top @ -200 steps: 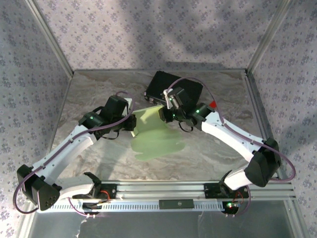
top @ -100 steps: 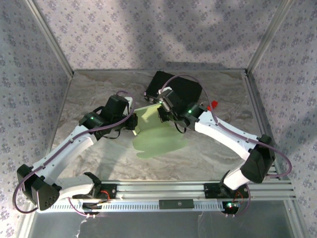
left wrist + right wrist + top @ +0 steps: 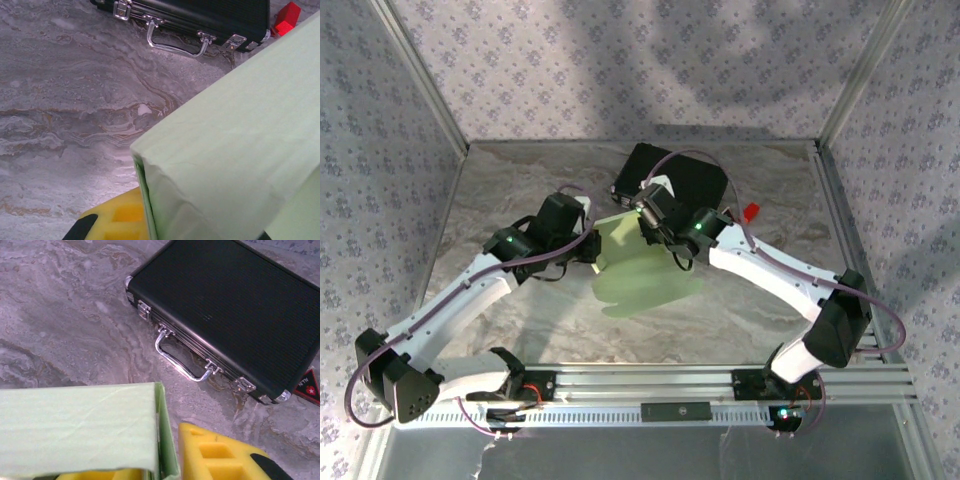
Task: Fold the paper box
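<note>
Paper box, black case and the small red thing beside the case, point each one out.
paper box point(image 3: 642, 280), top external view, flat middle of the green sheet.
black case point(image 3: 235, 315), right wrist view, ribbed lid.
red thing point(image 3: 286, 17), left wrist view, its upper face.

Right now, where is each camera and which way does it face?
Top external: above and behind, looking down on the marble table; both arms show.
Left wrist: faces the black hard case across the pale green card box; yellow finger shows.
Right wrist: faces that case too; yellow finger shows.
Wrist views share case and box.
</note>
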Available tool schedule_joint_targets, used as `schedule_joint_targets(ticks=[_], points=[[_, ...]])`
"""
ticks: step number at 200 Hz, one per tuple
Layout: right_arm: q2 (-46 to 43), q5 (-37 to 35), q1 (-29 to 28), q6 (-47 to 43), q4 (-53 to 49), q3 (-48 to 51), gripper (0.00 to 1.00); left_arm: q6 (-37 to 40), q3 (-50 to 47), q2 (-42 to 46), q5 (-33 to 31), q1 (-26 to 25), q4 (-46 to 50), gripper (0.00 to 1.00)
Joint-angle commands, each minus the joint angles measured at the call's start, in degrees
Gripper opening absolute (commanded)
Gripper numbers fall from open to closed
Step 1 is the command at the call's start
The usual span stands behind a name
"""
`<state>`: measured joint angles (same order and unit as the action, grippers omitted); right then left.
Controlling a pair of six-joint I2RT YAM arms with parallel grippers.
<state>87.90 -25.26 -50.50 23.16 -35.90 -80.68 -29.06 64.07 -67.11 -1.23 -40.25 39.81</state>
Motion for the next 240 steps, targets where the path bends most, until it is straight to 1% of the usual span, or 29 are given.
schedule_joint_targets(ticks=[1, 7, 22, 44, 62, 96, 117, 134, 141, 159, 167, 189, 203, 240], points=[[0.01, -4.35, 1.02, 0.76, -1.43, -2.13, 0.24, -1.08, 1.93, -0.55, 0.05, -1.61, 0.18, 0.00], [0.14, -4.30, 1.06, 0.70, -1.68, -2.34, 0.22, -1.16, 1.92, -0.69, -0.01, -1.83, 0.05, 0.00], [0.87, -4.74, 1.11, 0.75, -2.37, -2.97, 0.12, -1.26, 2.10, -0.91, -0.32, -2.05, -0.09, 0.00], [0.97, -6.13, 0.84, 1.18, -2.71, -2.68, 0.11, -1.18, 2.71, -1.13, -0.52, -2.18, 0.48, 0.00], [0.85, -7.97, 0.50, 1.58, -2.82, -2.54, 0.00, -1.20, 2.72, -0.91, -0.51, -2.24, 0.27, 0.00], [1.59, -10.57, 0.03, 2.50, -4.52, -3.51, 0.00, -1.35, 2.91, -0.73, -0.69, -2.35, 0.18, 0.00], [1.59, -9.04, 0.24, 2.86, -4.58, -3.60, 0.00, -1.44, 2.90, -0.56, -0.89, -2.31, 0.20, 0.00], [0.95, -5.04, 0.57, 2.41, -3.47, -3.35, 0.22, -1.65, 2.80, -0.54, -1.37, -2.30, 0.22, 0.00], [0.36, -3.36, 0.58, 1.96, -2.87, -3.25, 0.29, -1.78, 2.77, -0.56, -1.70, -2.33, 0.20, 0.00], [-0.79, 1.24, 0.36, 0.71, -2.22, -3.99, 0.42, -2.12, 2.72, -0.63, -2.24, -2.33, 0.11, 0.00], [-1.08, 3.03, 0.19, 0.11, -2.39, -4.55, 0.47, -2.14, 2.67, -0.73, -2.39, -2.34, 0.01, 0.00], [-1.75, 7.32, 0.19, -0.42, -3.47, -5.88, 0.53, -2.23, 2.72, -1.19, -2.72, -2.22, -0.16, 0.00], [-2.66, 10.26, 0.71, -0.44, -3.23, -5.73, 0.56, -2.15, 2.81, -1.45, -2.72, -2.21, -0.16, 0.00], [-5.54, 13.15, 1.89, -0.73, -4.26, -5.67, 0.60, -2.04, 3.33, -1.70, -2.81, -2.20, 0.11, 0.00]])
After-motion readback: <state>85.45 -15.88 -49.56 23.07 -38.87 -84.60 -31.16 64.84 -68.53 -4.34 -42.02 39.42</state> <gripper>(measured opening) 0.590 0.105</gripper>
